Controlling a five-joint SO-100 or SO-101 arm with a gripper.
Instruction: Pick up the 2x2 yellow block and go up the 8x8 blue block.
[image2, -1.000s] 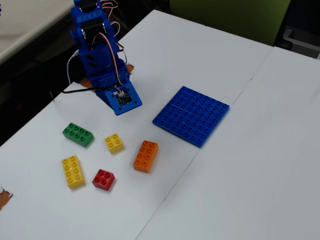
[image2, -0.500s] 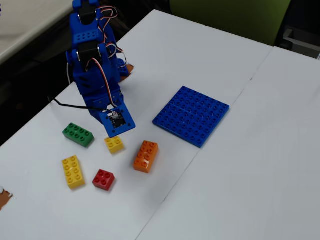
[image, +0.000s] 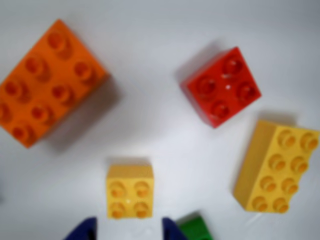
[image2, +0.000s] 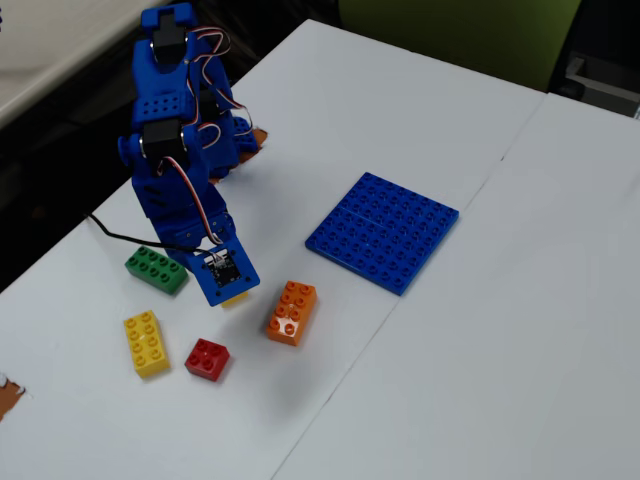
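The 2x2 yellow block (image: 130, 192) sits on the white table, just ahead of my open gripper (image: 128, 232). Its dark blue fingertips (image: 83, 231) show at the bottom edge of the wrist view, one on each side, wider apart than the block and not touching it. In the fixed view only a sliver of the block (image2: 237, 297) shows under the wrist's camera board (image2: 222, 270), which hides the jaws. The 8x8 blue block (image2: 385, 230) lies flat to my left, out of the wrist view.
An orange 2x4 brick (image: 47, 82) (image2: 293, 312), a red 2x2 brick (image: 221, 86) (image2: 207, 359) and a longer yellow 2x4 brick (image: 276, 167) (image2: 146, 342) lie around the block. A green brick (image: 196, 229) (image2: 156, 269) lies beside the right fingertip.
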